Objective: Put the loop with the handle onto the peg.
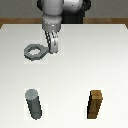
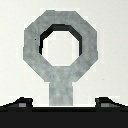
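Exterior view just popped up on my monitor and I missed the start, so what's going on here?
The arm's pincer is at the tab handle of the grey loop with the handle, at the far side of the white table. The peg stands upright near the front, bare, well apart from the loop. A brown wooden block stands toward the exterior view's right.

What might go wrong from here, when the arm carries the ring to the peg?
1. The gripper meets the loop only at its short handle, so the ring may tilt or slip.
2. The peg and the brown block both stand at the front; a wrong target is possible.
3. A tilted ring may catch on the peg's top.
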Robot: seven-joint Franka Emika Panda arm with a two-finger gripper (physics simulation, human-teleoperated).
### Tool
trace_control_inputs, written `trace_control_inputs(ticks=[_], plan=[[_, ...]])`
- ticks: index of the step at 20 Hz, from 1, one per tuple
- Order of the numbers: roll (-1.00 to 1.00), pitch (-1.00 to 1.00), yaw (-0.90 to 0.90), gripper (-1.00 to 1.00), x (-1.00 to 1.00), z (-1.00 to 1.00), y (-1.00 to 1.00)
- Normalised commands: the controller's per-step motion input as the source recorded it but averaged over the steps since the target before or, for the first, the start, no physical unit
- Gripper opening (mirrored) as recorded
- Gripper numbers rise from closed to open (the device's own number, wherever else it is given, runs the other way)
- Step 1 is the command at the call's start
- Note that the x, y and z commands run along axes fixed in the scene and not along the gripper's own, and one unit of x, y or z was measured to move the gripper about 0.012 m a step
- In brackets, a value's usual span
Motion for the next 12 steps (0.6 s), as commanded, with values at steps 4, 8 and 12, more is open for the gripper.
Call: trace_control_inputs(ticks=[4,8,12], plan=[[0.00,0.00,0.00,1.00,0.00,-0.25,0.00],[0.00,0.00,0.00,-1.00,0.00,0.00,0.00],[0.00,0.00,0.00,-1.00,0.00,0.00,0.00]])
